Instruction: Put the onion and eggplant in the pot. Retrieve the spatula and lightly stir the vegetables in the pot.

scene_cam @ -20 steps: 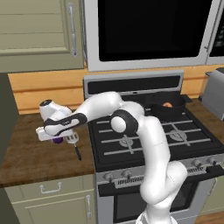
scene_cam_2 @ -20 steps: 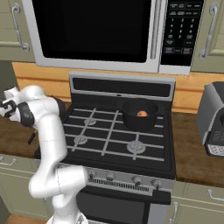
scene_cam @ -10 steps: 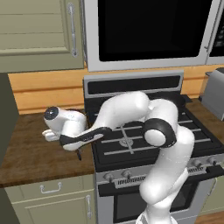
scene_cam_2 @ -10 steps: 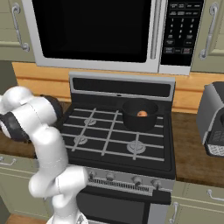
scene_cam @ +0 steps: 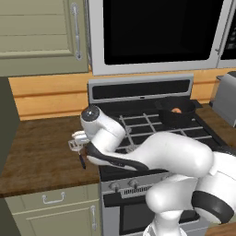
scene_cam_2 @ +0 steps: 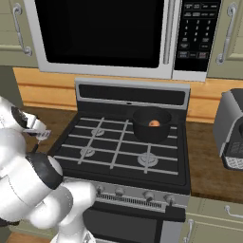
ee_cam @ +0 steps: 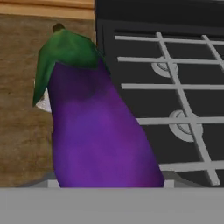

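The hand is clamped on the purple eggplant, held above the wooden desk just left of the stove, well apart from the black pot containing the onion at the rear right burner.

burners bare, passable | pot back-right, onion inside | eggplant apparently fills tool's front

Eggplant smooth, glossy purple skin, matt green cap. Table dark wood with visible grain; stove matt black with grey metal grates. Pot dull black, microwave brushed-metal frame, glossy dark door.
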Robot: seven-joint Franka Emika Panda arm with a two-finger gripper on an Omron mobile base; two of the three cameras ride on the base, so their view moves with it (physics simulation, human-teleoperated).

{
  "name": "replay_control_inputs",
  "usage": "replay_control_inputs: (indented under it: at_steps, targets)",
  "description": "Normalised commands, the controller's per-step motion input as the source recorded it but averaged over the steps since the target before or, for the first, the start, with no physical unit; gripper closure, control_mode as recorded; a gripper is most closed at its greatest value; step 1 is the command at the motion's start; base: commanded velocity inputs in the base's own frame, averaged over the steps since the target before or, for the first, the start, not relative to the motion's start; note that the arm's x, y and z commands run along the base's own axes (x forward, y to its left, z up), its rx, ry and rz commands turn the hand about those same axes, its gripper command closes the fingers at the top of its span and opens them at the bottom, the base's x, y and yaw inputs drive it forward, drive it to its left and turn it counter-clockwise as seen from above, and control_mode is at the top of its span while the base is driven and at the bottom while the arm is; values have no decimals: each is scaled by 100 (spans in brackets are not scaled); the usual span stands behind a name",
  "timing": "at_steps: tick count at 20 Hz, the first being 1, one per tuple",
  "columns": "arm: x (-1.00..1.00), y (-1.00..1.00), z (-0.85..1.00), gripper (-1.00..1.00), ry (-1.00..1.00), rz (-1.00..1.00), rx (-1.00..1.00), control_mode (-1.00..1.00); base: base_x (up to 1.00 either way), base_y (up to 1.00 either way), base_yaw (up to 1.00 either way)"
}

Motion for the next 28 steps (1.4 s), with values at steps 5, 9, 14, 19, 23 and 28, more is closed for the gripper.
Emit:
replay_control_inputs:
  at_steps: [5, 9, 14, 19, 23, 28]
  targets:
    - [4, -100, 35, 100, 12, 0, -16, -100, 0, 0, 0]
    - [13, -100, -8, 100, -3, 10, -1, -100, 0, 0, 0]
    - [1, -95, -3, 100, -1, 11, -1, -100, 0, 0, 0]
    - [-10, -94, 48, 100, 0, 2, 0, -100, 0, 0, 0]
    - [1, -100, 50, 100, -11, -19, 2, -100, 0, 0, 0]
    - [42, -100, 22, 100, -3, -17, 11, -100, 0, 0, 0]
